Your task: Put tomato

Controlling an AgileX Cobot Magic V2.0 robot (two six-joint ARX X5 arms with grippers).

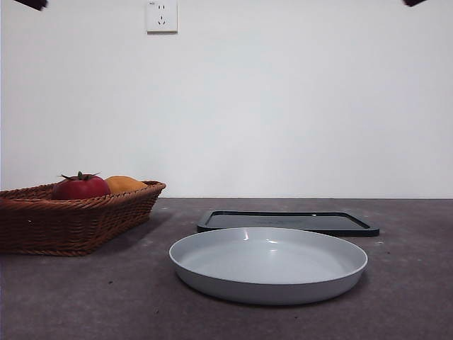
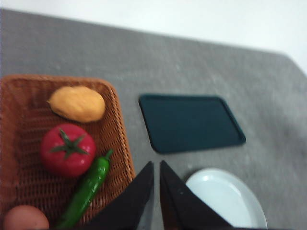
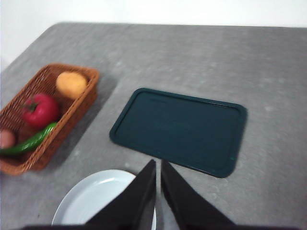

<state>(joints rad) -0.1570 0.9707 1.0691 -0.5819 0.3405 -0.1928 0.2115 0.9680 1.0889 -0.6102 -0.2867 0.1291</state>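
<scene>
The red tomato with a green stem lies in a brown wicker basket at the left of the table. It also shows in the left wrist view and in the right wrist view. My left gripper is shut and empty, high above the table beside the basket. My right gripper is shut and empty, high above the space between the plate and the tray. In the front view both arms show only as dark tips at the top corners.
The basket also holds an orange-yellow fruit, a green pepper and a brownish round thing. A grey plate stands in front of the middle. A dark flat tray lies behind it.
</scene>
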